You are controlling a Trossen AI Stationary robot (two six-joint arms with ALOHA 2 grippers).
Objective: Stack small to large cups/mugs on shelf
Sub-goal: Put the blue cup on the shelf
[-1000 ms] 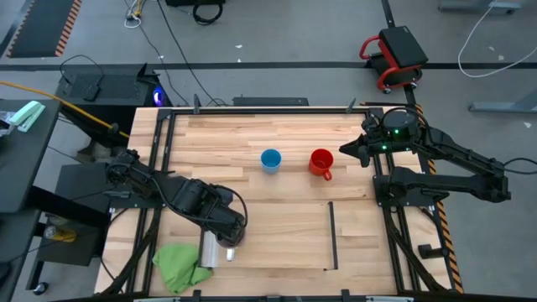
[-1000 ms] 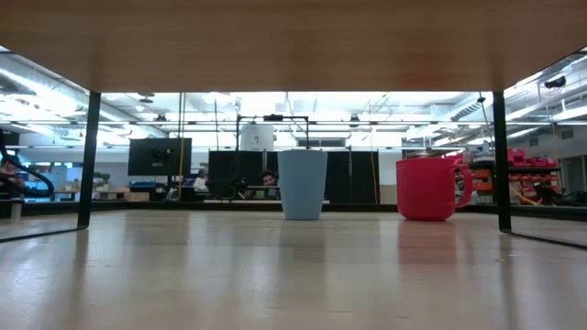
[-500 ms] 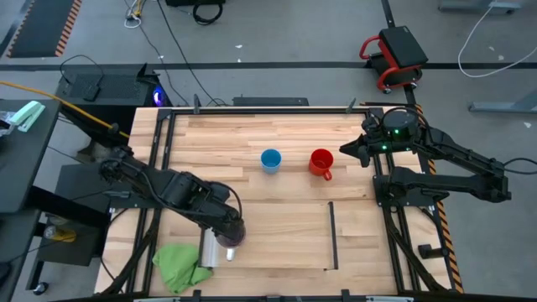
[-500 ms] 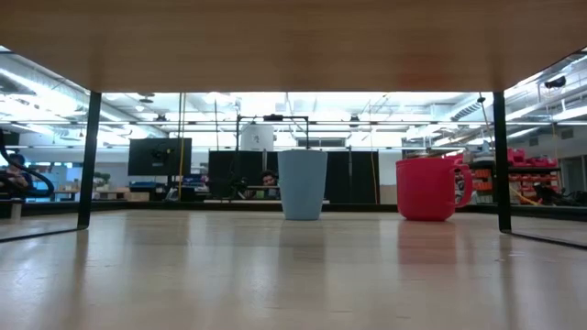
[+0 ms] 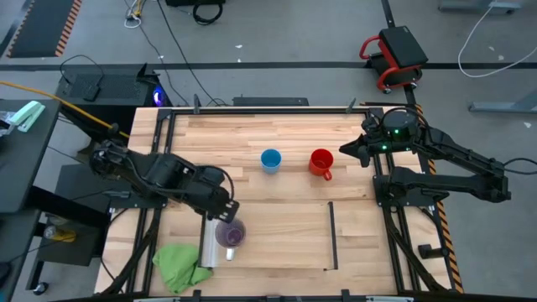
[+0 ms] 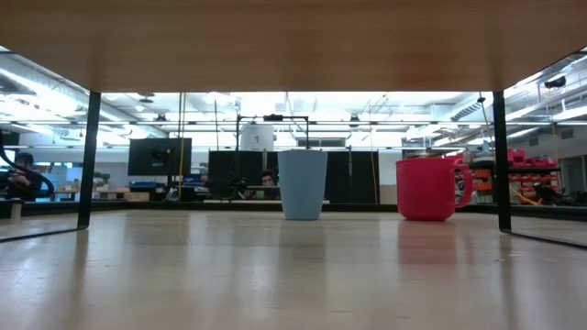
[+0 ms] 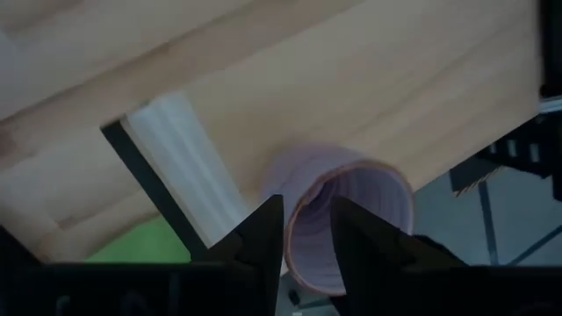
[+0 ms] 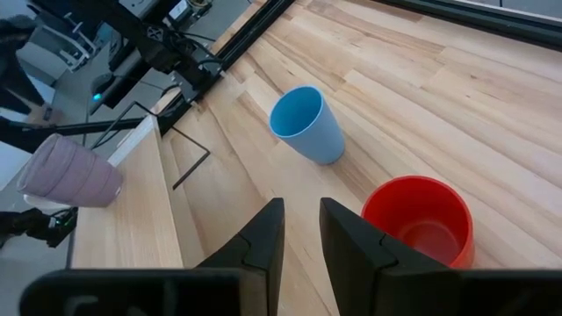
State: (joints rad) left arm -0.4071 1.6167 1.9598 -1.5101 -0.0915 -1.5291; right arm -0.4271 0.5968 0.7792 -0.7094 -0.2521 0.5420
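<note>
Green cloth lies lower left beside the shelf. Three mugs: purple, blue, red. Left gripper and right gripper both stand apart, empty.

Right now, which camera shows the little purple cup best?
The right wrist view: the pale purple cup stands whole on the light-wood shelf. The high view shows it only from above, the left wrist view crops it, and the low view misses it.
</note>
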